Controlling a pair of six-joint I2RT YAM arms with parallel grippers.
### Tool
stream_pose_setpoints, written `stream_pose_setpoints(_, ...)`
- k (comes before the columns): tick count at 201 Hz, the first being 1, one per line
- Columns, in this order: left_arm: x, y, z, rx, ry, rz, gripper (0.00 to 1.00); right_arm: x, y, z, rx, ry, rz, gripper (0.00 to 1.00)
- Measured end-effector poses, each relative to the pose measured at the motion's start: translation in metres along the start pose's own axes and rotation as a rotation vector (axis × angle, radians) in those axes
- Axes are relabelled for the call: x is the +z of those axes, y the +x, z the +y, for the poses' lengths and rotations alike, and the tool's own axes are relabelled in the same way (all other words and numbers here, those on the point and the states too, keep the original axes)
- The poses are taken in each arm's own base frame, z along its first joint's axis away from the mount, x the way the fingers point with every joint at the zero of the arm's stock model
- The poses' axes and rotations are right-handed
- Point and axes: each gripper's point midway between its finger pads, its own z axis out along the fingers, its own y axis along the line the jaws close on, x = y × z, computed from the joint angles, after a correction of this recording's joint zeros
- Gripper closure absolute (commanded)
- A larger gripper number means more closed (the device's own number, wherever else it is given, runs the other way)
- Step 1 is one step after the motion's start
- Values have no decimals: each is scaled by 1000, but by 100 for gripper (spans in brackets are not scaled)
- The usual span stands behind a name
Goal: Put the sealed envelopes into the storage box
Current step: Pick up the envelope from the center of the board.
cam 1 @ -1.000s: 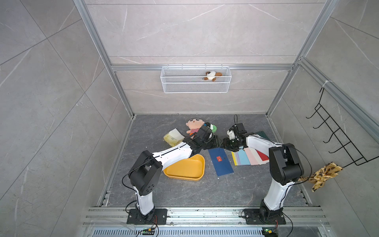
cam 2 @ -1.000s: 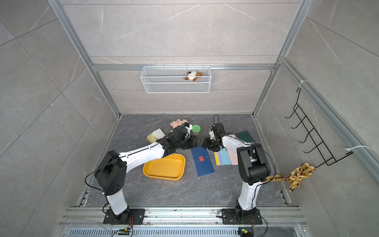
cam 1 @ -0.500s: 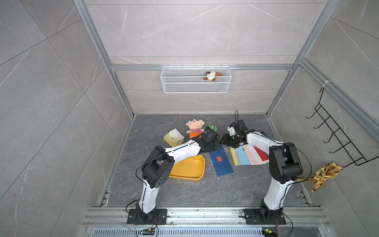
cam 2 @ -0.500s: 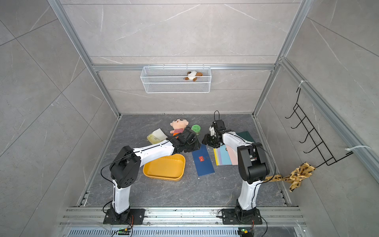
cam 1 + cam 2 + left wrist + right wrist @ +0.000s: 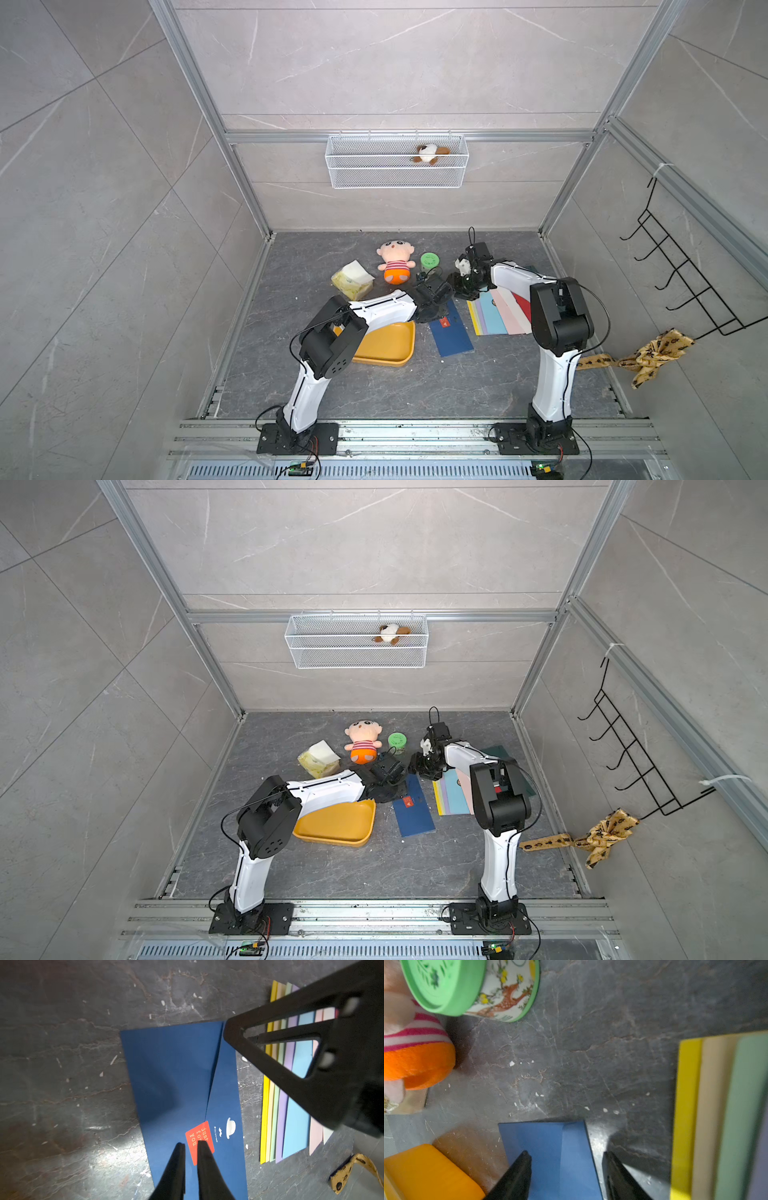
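- Target: navy envelope point(image 5: 451, 332) lies flat on the worktop point(image 5: 374, 395), centre of frame in both top views, seal side up. It sits alone betw. the storage box point(image 5: 386, 345) at its left and the fan of pastel envelopes point(image 5: 498, 311) at its right, touching neither. Prob. singled out as the one to go in.
- The storage box is at lower centre-left, partly under the L arm point(image 5: 374, 311). The part that shows holds no envelope, so the task looks barely begun.
- L claw point(image 5: 191, 1144): all but clenched, only a slit left, tips over the red seal point(image 5: 199, 1132). Nothing seen pinched. Contact w/ the paper: can't tell. Guess: the narrowed tips are meant to press and slide the sheet, since flat paper offers no edge.
- R claw point(image 5: 564, 1155): released, spread astride the envelope's upper end, holding nothing. Prob. placed to catch that end if it lifts.
- Risk: the paper buckles or skates toward the fan.
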Motion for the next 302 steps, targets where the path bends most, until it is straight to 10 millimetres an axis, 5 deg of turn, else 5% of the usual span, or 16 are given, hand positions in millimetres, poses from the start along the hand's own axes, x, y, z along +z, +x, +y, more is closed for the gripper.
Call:
stream_pose_setpoints(38, 19, 11, 14, -4, -46, 30, 100, 1, 2, 2, 6, -10, 19, 41)
stream_pose_setpoints(141, 21, 11, 16, 1, -62, 29, 100, 4, 8, 1, 20, -15, 55, 41)
stream_pose_setpoints(188, 16, 0, 8, 30, -69, 2, 81, 4, 8, 1, 21, -15, 56, 41)
stream_pose_setpoints(228, 13, -4, 8, 43, -73, -14, 75, 2, 11, 0, 23, -12, 58, 41)
stream_pose_setpoints(302, 12, 21, 25, 44, -111, 24, 71, -8, 37, -10, 42, 42, 101, 40)
